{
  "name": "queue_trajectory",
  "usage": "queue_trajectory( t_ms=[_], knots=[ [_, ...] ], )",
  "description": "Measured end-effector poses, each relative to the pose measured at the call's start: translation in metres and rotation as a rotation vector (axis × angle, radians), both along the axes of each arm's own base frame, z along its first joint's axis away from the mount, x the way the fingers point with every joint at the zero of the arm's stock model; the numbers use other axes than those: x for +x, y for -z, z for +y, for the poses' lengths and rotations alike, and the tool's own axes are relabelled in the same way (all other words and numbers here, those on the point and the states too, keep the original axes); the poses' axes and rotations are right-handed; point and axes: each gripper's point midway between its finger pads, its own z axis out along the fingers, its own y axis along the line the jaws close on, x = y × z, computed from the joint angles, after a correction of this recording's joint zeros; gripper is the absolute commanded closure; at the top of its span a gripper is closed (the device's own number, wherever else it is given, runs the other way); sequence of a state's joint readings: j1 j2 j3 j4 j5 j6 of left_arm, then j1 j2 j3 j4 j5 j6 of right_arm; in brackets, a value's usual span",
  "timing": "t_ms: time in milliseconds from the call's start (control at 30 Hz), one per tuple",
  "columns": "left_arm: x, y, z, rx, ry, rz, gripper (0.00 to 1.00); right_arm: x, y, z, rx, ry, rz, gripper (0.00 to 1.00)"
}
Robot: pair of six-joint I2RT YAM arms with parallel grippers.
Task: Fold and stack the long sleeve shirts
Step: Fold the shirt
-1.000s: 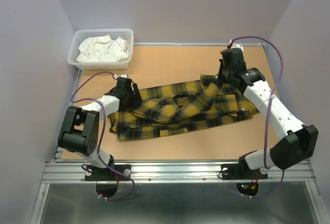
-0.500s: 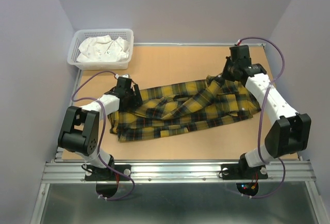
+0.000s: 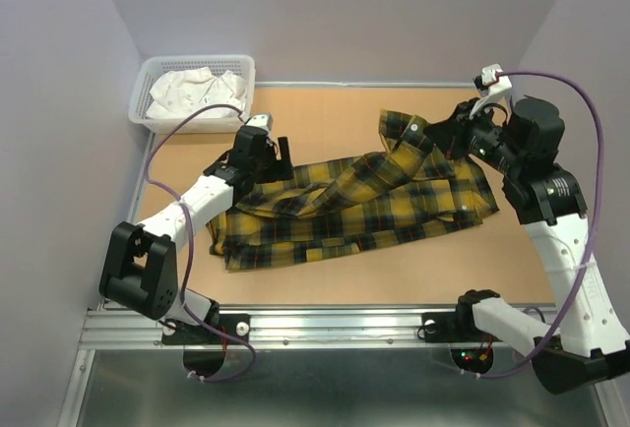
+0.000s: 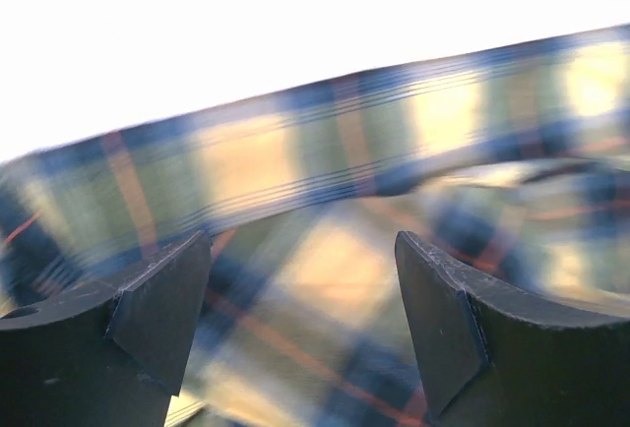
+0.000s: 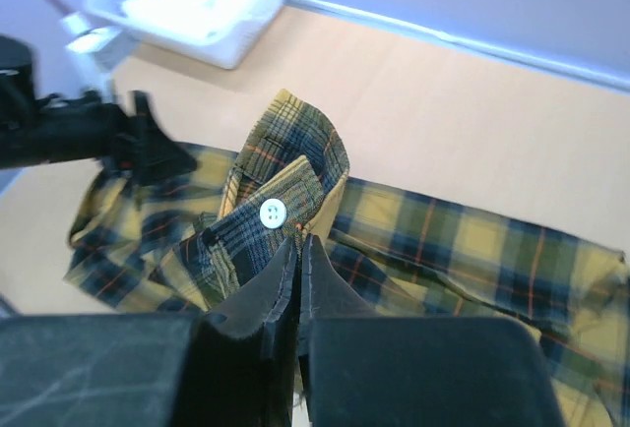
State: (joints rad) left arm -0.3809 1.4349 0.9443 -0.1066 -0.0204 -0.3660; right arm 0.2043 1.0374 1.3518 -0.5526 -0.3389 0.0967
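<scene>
The counter (image 3: 335, 117) is flat and light brown, like cardboard. It has pale walls (image 3: 335, 14) on three sides and a metal rail (image 3: 335, 324) along the near edge. A big yellow shirt (image 3: 345, 215) with dark checks and thin red lines lies across the middle of it. The shirt is bunched and wrinkled, not flat, and it runs from left to right. Most of it rests on the counter, but one part at the far right is up in the air. A white basket (image 3: 192, 124) sits in the far left corner, not touching the shirt.
</scene>
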Motion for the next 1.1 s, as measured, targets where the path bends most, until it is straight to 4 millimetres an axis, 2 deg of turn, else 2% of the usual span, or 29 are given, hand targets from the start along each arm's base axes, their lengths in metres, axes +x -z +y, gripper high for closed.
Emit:
queue_trajectory(
  t_ms=[100, 167, 300, 400, 500, 567, 667, 833, 1100],
  knots=[
    [-0.001, -0.019, -0.033, -0.009, 0.096, -0.064, 0.15, -0.02, -0.014, 0.009, 0.015, -0.081, -0.048, 1.0],
    [-0.007, -0.02, -0.054, -0.004, 0.168, -0.078, 0.16, -0.031, -0.02, 0.016, 0.029, -0.138, -0.064, 0.99],
    [-0.027, 0.002, -0.086, 0.007, 0.31, -0.024, 0.17, -0.044, -0.022, 0.026, 0.048, -0.219, -0.066, 0.99],
    [-0.037, 0.026, -0.092, 0.023, 0.367, 0.04, 0.18, -0.049, -0.021, 0.031, 0.058, -0.261, -0.058, 1.0],
    [-0.055, 0.053, -0.088, 0.053, 0.422, 0.123, 0.17, -0.05, -0.021, 0.033, 0.062, -0.278, -0.055, 0.99],
    [-0.064, 0.062, -0.085, 0.067, 0.443, 0.156, 0.17, -0.049, -0.02, 0.034, 0.063, -0.278, -0.049, 1.0],
    [-0.072, 0.068, -0.08, 0.093, 0.474, 0.185, 0.17, -0.042, -0.015, 0.034, 0.074, -0.264, -0.02, 0.99],
    [-0.078, 0.074, -0.075, 0.128, 0.516, 0.206, 0.18, -0.01, 0.002, 0.03, 0.09, -0.167, 0.048, 0.99],
    [-0.08, 0.085, -0.079, 0.14, 0.555, 0.254, 0.13, 0.049, 0.035, -0.005, 0.081, 0.161, 0.141, 0.99]
  ],
)
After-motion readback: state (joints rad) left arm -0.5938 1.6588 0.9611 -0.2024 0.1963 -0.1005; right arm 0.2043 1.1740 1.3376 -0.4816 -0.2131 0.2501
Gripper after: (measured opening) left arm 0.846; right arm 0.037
